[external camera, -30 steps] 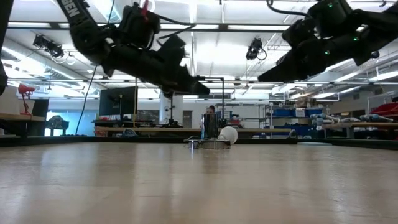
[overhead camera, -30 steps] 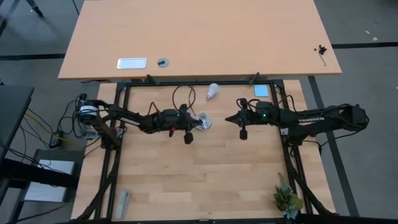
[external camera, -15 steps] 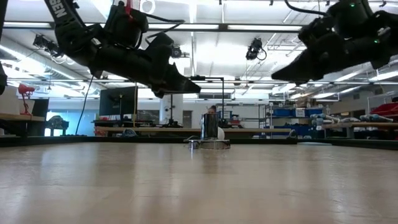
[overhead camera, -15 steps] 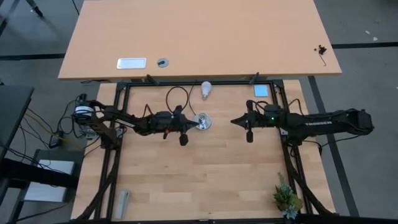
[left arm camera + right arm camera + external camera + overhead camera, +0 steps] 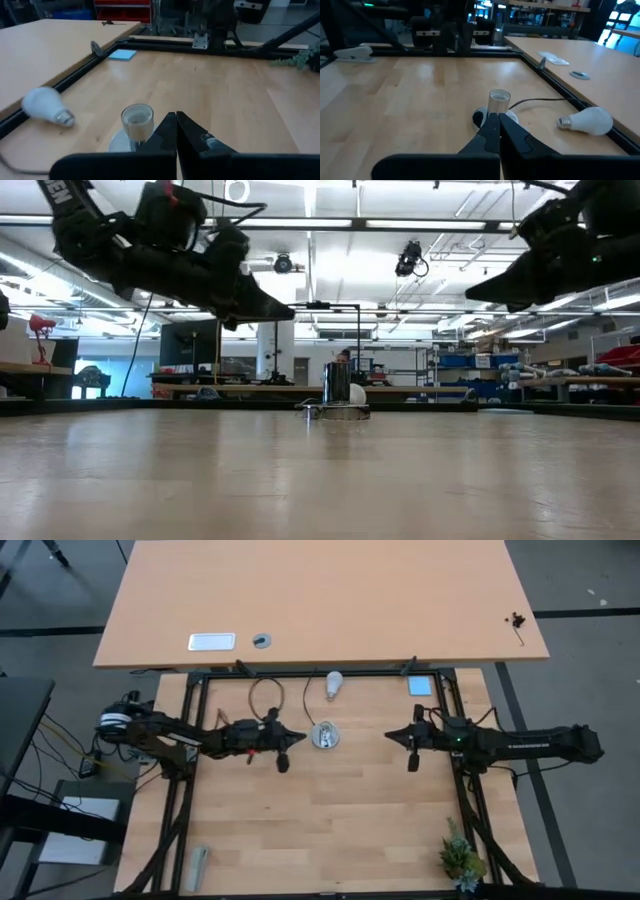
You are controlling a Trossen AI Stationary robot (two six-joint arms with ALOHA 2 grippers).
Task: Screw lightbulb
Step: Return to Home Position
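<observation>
The white lightbulb (image 5: 332, 683) lies on its side on the table by the far frame rail, with its screw base (image 5: 64, 118) toward the socket. It also shows in the right wrist view (image 5: 585, 121). The round silvery socket (image 5: 323, 735) stands upright at the table's middle (image 5: 340, 390), with a thin black cord (image 5: 262, 690) leading off. My left gripper (image 5: 300, 737) hovers shut just left of the socket. My right gripper (image 5: 388, 734) hovers shut to the socket's right. Both point level at the socket and hold nothing.
A black frame (image 5: 300, 672) runs around the work table. A blue pad (image 5: 420, 686) lies at the far right, a small plant (image 5: 462, 858) at the near right corner and a grey object (image 5: 198, 867) at the near left. A larger desk (image 5: 320, 600) stands beyond.
Both grippers have drawn back from the socket, the left toward the table's left edge and the right toward the right edge, staying shut. The lightbulb has rolled a little to the left along the far rail, and the cord's loop has shifted left with the left arm.
</observation>
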